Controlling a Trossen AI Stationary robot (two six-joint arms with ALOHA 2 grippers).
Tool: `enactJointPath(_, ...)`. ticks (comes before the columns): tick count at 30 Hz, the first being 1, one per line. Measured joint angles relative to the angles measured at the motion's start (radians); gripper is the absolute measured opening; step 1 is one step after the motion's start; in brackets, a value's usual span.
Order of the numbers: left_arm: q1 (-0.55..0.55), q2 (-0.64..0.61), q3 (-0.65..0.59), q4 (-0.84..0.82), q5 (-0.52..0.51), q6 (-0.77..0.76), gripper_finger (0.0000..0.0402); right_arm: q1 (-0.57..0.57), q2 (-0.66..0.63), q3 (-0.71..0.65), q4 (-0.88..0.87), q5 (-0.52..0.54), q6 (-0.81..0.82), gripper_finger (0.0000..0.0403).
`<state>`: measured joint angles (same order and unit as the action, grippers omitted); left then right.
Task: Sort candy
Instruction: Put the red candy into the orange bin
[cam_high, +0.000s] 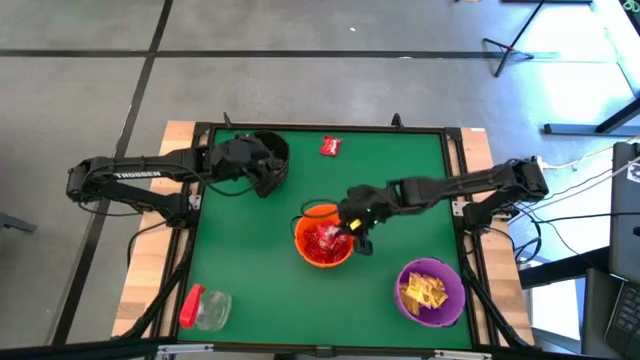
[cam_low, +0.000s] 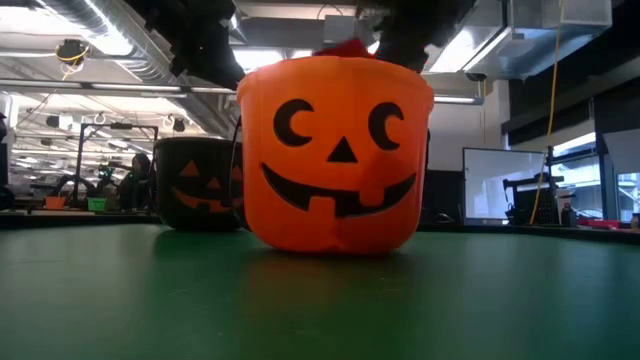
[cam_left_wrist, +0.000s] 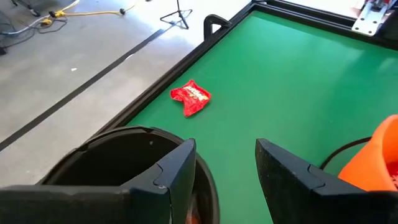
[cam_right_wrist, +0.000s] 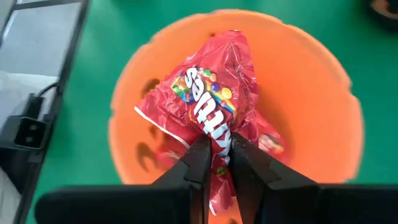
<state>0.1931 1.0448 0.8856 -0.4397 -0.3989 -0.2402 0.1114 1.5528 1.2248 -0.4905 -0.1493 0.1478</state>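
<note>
My right gripper (cam_right_wrist: 214, 158) pinched a red candy packet (cam_right_wrist: 214, 93) over the orange bucket (cam_high: 322, 238) at center frame; my left gripper (cam_left_wrist: 225, 165) hung unclenched above the black bucket (cam_high: 268, 152).

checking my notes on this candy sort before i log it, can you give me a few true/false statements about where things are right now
1. The right claw is shut on a red candy packet above the orange bucket. True.
2. The purple bucket holds red packets. False: what shows in it is yellow.
3. A loose red packet lies on the green table near its far edge. True.
4. The left claw grips that loose packet. False: it is open, by the black bucket, and the packet lies apart from it.
5. The red-capped jar stands inside the orange bucket. False: it lies on the table near the left front corner.
</note>
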Motion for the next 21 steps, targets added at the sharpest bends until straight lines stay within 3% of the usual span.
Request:
enactJointPath(11,-0.038,0.000,0.000,0.000,0.000,-0.015,0.0157,0.039,0.001,0.000,0.029,0.054,-0.029,0.0060)
enactJointPath(21,-0.040,0.000,0.000,0.000,-0.003,-0.015,0.0157,0.037,0.001,0.000,0.032,0.093,-0.050,0.0177)
